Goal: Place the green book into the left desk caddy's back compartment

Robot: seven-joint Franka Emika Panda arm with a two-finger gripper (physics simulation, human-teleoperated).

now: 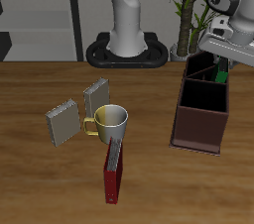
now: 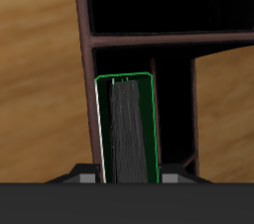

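The left desk caddy (image 1: pixel 201 119) is a dark brown open-top box with three black sections in a row. My gripper (image 1: pixel 220 63) hangs over its back compartment (image 1: pixel 202 67), a section just behind the big front one. It is shut on the green book (image 1: pixel 223 73), which stands upright with its lower part inside that section. In the wrist view the green book (image 2: pixel 127 129) shows edge-on, green covers around black pages, between my fingertips (image 2: pixel 89 177). The back compartment's black floor (image 2: pixel 175 99) lies around it, and a caddy partition (image 2: pixel 149 40) runs just beyond.
A red book (image 1: pixel 114 173) stands near the table's front edge. A white and yellow mug (image 1: pixel 110 120) sits just behind it. Two small grey slabs (image 1: pixel 62 123) (image 1: pixel 96 97) stand beside the mug. The robot base (image 1: pixel 127 45) and a plant (image 1: pixel 189 10) are at the back.
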